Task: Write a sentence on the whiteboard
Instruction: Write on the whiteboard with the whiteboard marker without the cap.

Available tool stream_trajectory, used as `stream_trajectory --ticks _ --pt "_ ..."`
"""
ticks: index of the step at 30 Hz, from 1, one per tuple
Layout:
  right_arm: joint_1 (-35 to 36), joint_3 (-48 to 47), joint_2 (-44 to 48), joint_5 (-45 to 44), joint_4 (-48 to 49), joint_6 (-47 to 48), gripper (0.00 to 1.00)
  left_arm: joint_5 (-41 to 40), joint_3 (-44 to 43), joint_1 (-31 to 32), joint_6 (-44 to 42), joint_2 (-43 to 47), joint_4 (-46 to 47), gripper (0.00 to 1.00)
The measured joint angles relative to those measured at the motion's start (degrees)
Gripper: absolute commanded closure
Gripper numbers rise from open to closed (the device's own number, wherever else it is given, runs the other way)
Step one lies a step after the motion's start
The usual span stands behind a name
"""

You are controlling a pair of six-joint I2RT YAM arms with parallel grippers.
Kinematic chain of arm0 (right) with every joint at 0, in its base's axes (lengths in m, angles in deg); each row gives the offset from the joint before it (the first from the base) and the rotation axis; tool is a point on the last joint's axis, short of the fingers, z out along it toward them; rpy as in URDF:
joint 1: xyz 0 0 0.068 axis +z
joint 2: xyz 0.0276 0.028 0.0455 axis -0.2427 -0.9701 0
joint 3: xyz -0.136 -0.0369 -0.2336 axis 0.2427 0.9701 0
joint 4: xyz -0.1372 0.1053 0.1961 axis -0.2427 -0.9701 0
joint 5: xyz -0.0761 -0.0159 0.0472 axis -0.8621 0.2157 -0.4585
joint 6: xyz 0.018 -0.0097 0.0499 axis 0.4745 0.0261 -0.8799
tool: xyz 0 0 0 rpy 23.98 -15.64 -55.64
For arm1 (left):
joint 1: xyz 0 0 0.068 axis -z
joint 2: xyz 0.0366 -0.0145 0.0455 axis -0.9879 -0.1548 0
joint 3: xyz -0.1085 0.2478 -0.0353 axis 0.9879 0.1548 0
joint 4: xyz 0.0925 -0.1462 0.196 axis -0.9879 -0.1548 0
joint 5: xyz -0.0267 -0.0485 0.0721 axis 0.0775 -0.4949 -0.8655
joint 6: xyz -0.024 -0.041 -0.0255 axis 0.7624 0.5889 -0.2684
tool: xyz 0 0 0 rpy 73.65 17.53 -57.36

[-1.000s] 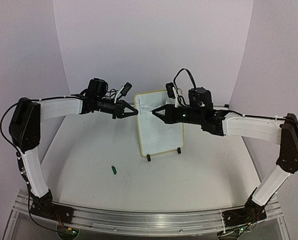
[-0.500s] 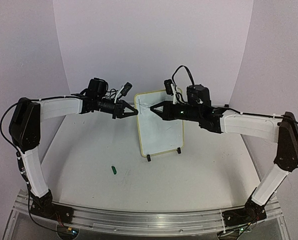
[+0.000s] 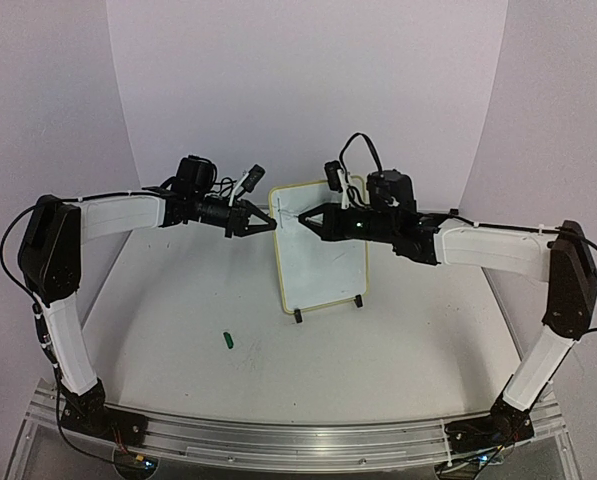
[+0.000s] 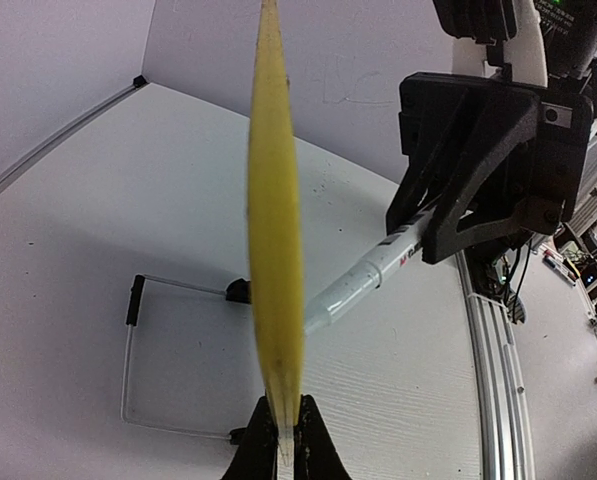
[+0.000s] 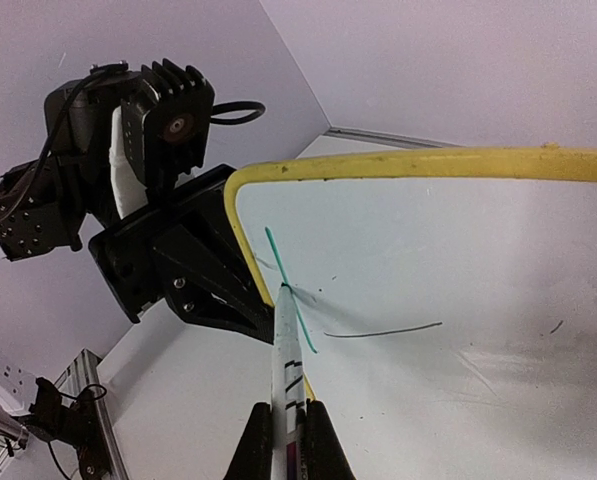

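The left hand [image 3: 270, 222] is clenched on the left edge of the whiteboard [image 3: 323, 265], which stands mid-worktop [image 3: 408, 350]. The right hand [image 3: 301, 220] grasps a marker [image 5: 288, 345], whose tip touches the board's upper left at a short green stroke [image 5: 273, 250]. Pale walls [image 3: 308, 90] stand behind.

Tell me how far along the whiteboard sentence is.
Done: green cap off, lying on the table; left hand pinching the whiteboard by its edge. In hand: right hand holds the marker, tip on the board near a top corner, one green stroke drawn. Left: nearly all the writing.
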Motion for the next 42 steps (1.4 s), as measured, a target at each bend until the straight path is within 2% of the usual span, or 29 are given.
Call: stream_trajectory --ticks 26,42 --pt "0.02 2.17 2.48 -4.47 -0.39 0.04 1.00 -0.64 -0.37 0.00 -0.11 0.00 -0.86 1.00" --pt "-0.02 2.67 4.20 -4.04 -0.51 0.33 1.00 -0.59 -0.42 0.04 -0.42 0.00 -1.01 1.00"
